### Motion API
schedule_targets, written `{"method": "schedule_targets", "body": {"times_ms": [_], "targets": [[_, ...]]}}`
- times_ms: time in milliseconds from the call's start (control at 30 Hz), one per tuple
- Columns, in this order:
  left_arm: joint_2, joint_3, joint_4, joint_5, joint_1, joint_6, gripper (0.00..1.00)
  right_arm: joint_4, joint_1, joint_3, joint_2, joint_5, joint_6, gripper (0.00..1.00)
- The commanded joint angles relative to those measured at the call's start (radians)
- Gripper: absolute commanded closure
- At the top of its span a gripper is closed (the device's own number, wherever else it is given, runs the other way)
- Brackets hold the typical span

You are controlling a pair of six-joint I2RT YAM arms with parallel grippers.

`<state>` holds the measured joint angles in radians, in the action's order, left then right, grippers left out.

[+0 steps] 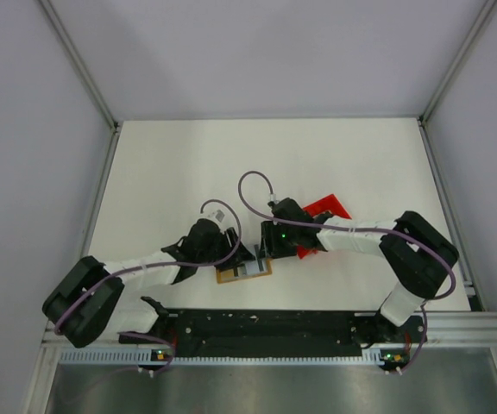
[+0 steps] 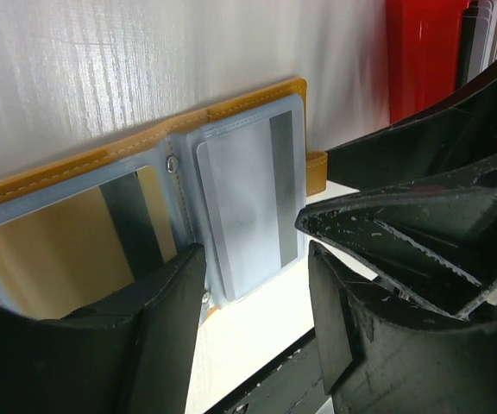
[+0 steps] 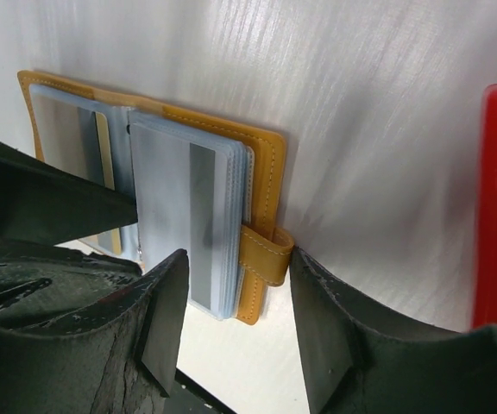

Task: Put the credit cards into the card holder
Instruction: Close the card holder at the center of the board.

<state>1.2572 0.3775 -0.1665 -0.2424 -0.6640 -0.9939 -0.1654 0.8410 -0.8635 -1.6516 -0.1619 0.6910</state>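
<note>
Card holder point(image 1: 244, 272) lying open and flat on the white bench point(image 1: 171, 172), at 6 o'clock from the bench's centre, close to the arms' bases. The cover is orange-brown and leather-like, with pale stitching along its edge. Inside is a stack of clear, bluish plastic sleeves point(image 3: 235, 185), rectangular with rounded corners, pinned at the spine by a small metal rivet point(image 2: 172, 163). The top sleeve on the strap side contains a grey-white card point(image 2: 248, 198), thin and flat, with a darker grey stripe along one long edge. The opposite sleeve shows a gold sheen crossed by a dark band; whether this is a card or a reflection cannot be told. A short stitched strap tab point(image 3: 261, 254) curls from the cover's outer edge. Left gripper point(image 2: 253, 285): black, scuffed jaws standing apart, straddling the near edge of the carded sleeve and gripping nothing. Right gripper point(image 3: 235, 310): jaws likewise parted, with the strap tab in the gap but not clamped. Red tray point(image 1: 328, 207), of glossy rigid plastic, lies at 2 o'clock from the card holder; its contents are not legible.
</note>
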Motion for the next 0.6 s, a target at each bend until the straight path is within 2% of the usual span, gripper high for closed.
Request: {"method": "schedule_targets", "body": {"times_ms": [0,200,300,400,567], "targets": [[0.051,-0.003,-0.097,-0.032,-0.003,-0.017,0.44,0.035,-0.008,0.012,-0.020,-0.042,0.007,0.49],[0.093,0.003,-0.195,-0.081,-0.003,-0.040,0.50,0.040,-0.006,0.015,-0.022,-0.054,0.005,0.49],[0.087,0.015,-0.171,-0.072,-0.003,-0.026,0.53,0.040,-0.006,0.018,-0.019,-0.053,0.004,0.49],[0.062,0.021,-0.107,-0.052,-0.003,-0.011,0.53,0.021,-0.010,0.020,-0.004,-0.022,-0.001,0.49],[-0.021,0.064,0.068,0.020,-0.003,0.063,0.45,0.004,-0.039,0.034,0.067,0.009,-0.044,0.49]]}}
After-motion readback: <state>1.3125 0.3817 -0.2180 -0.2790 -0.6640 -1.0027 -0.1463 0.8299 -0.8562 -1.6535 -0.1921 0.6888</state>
